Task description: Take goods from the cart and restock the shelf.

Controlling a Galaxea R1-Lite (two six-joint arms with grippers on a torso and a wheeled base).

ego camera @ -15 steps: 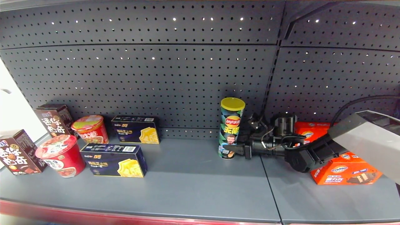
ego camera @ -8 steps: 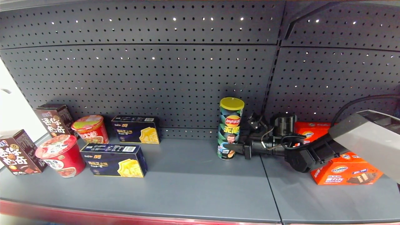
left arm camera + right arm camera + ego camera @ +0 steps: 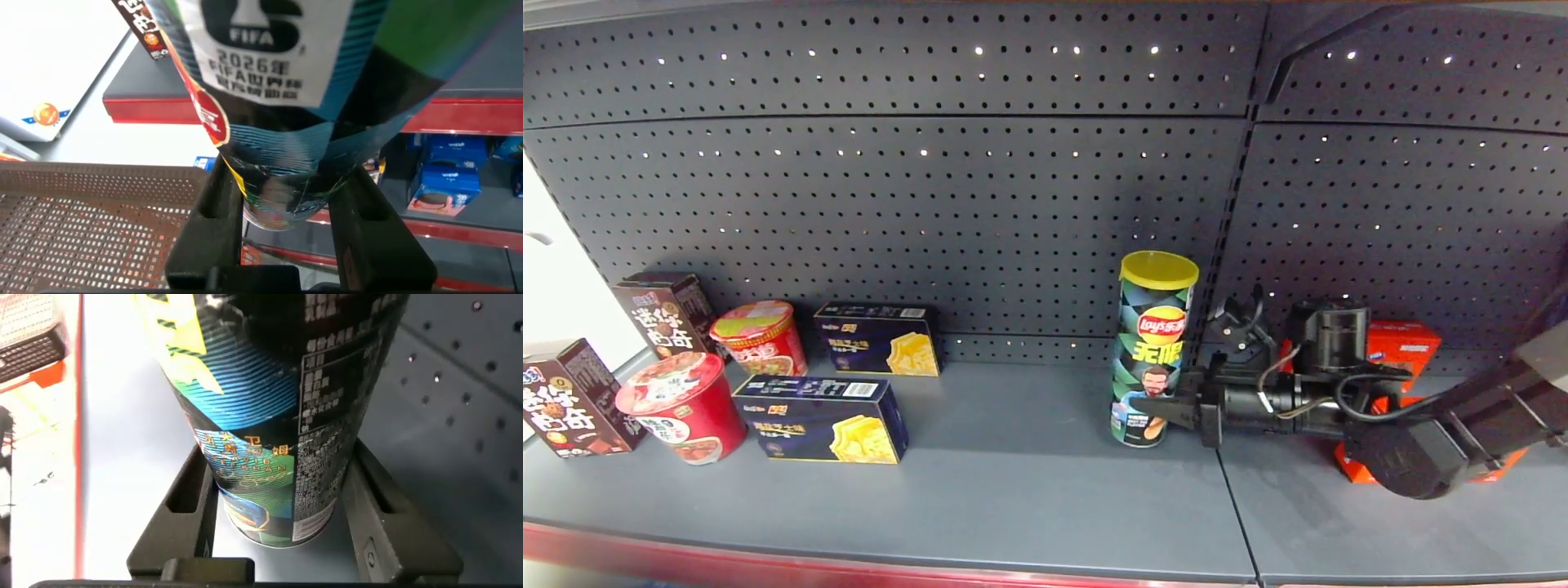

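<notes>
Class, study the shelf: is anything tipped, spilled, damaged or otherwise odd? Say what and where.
Nothing stands out. The chips can is held upright above the shelf, clamped by the right gripper; the boxes and noodle cups sit level, with no spill or damage visible. The left gripper holds a second can.

Orange box (image 3: pixel 1409 343) partly behind right arm (image 3: pixel 1462 425)

soft even light on the shelf (image 3: pixel 1013 490), edges bowed.
</notes>
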